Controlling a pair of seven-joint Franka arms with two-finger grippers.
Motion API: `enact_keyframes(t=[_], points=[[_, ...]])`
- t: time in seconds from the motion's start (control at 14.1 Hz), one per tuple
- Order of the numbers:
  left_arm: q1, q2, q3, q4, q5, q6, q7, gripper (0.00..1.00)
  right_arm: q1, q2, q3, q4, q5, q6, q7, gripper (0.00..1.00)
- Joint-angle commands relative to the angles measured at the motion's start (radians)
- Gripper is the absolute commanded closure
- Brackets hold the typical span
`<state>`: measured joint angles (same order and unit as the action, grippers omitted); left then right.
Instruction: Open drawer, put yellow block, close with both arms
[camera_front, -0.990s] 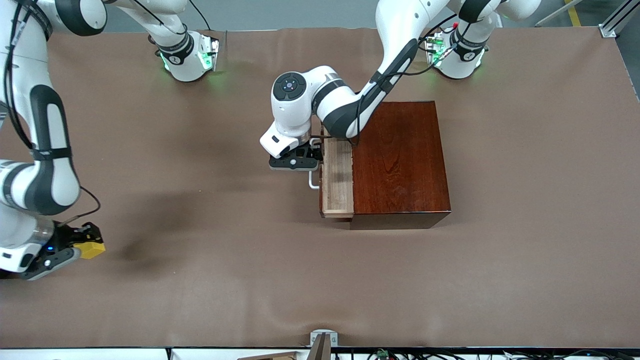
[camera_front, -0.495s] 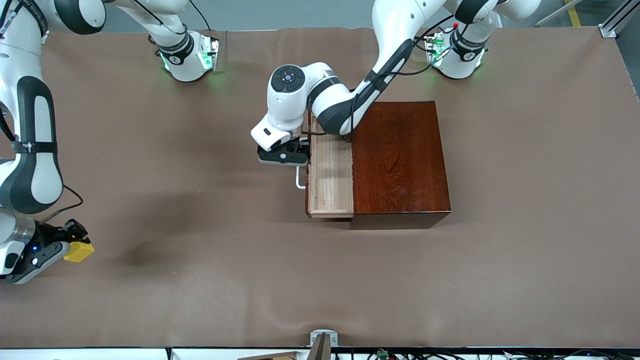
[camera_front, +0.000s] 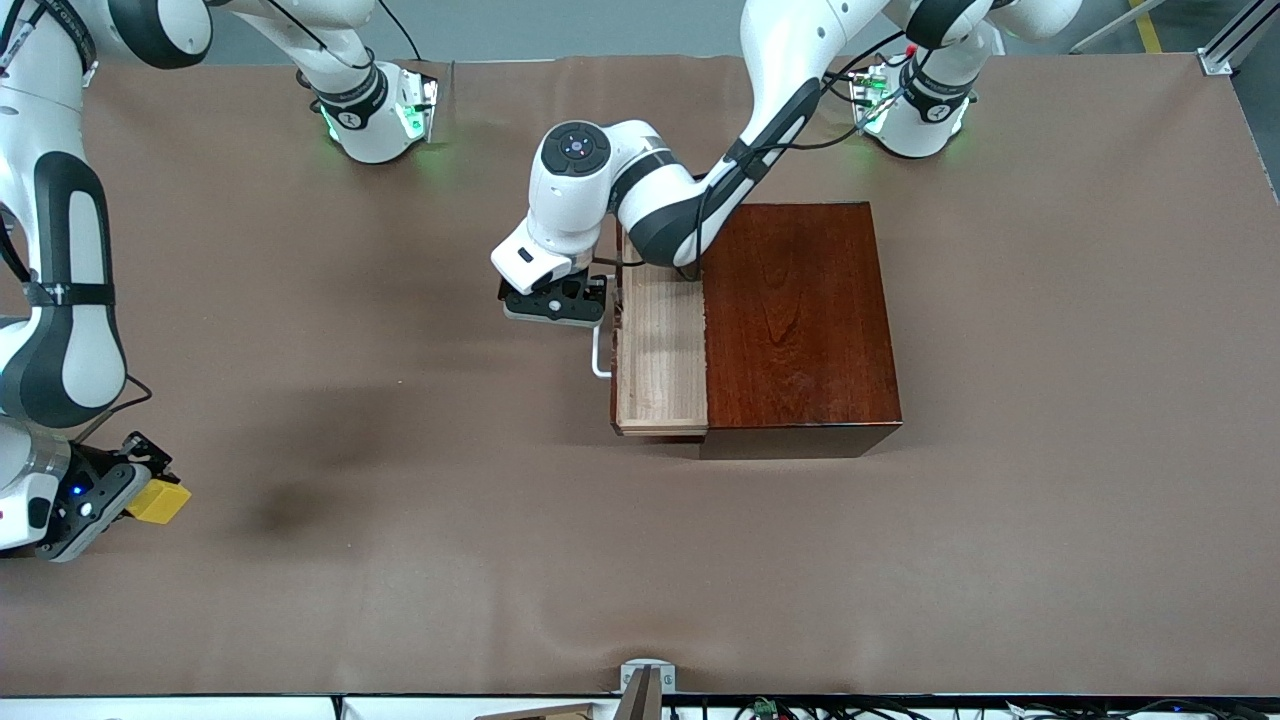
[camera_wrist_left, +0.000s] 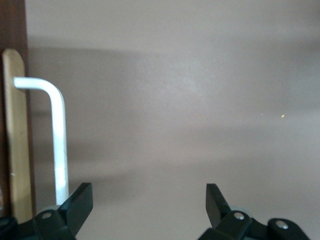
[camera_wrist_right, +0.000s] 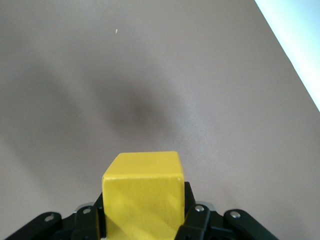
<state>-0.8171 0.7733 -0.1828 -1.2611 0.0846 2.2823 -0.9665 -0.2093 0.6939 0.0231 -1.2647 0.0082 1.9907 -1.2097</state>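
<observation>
The drawer (camera_front: 660, 350) stands pulled out of the dark reddish-brown wooden box (camera_front: 800, 320), its pale interior empty. Its white handle (camera_front: 598, 358) faces the right arm's end of the table. My left gripper (camera_front: 555, 305) is open and empty just off the handle. In the left wrist view the handle (camera_wrist_left: 57, 135) runs beside one finger (camera_wrist_left: 80, 200), outside my left gripper (camera_wrist_left: 147, 200). My right gripper (camera_front: 140, 495) is shut on the yellow block (camera_front: 160, 503) and holds it above the table at the right arm's end. The block (camera_wrist_right: 143, 192) fills my right gripper (camera_wrist_right: 143, 215) in the right wrist view.
The brown table cover (camera_front: 400, 400) stretches between the block and the drawer. A small metal bracket (camera_front: 647, 680) sits at the table edge nearest the front camera. The table's pale edge (camera_wrist_right: 300, 45) shows in the right wrist view.
The drawer slid farther out. My left gripper then drew back a little from the handle. My right gripper rose a little with the yellow block.
</observation>
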Motion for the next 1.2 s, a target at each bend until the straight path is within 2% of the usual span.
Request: enact_keyframes(t=[0.0,0.21,0.35,0.49,0.64,0.92,0.99,1.13], points=[[0.041,-0.073,0.008,0.031,-0.014,-0.117,-0.014,0.0,-0.012,-0.002,0.015,0.014,-0.01,-0.01,-0.091,1.0],[0.122,-0.253,0.014,0.026,-0.005,-0.363,-0.001,0.0,-0.009,-0.001,0.015,0.016,-0.01,-0.007,-0.132,1.0],[0.212,-0.371,0.016,0.006,-0.002,-0.484,0.008,0.0,0.001,-0.002,0.017,0.016,-0.01,-0.004,-0.169,1.0],[0.33,-0.455,0.006,0.002,-0.015,-0.643,0.148,0.0,0.028,-0.005,0.02,0.014,-0.008,-0.01,-0.223,1.0],[0.465,-0.529,0.005,-0.017,-0.052,-0.734,0.308,0.0,0.044,-0.037,0.07,0.013,-0.001,-0.013,-0.29,1.0],[0.695,-0.681,0.003,-0.167,-0.089,-0.77,0.529,0.0,0.053,-0.043,0.24,0.005,-0.014,-0.065,-0.306,1.0],[0.743,-0.693,0.003,-0.194,-0.106,-0.767,0.563,0.0,0.073,-0.045,0.271,0.007,-0.016,-0.099,-0.298,1.0],[0.803,-0.706,0.003,-0.25,-0.117,-0.755,0.58,0.0,0.137,-0.045,0.287,0.01,-0.013,-0.11,-0.294,1.0]])
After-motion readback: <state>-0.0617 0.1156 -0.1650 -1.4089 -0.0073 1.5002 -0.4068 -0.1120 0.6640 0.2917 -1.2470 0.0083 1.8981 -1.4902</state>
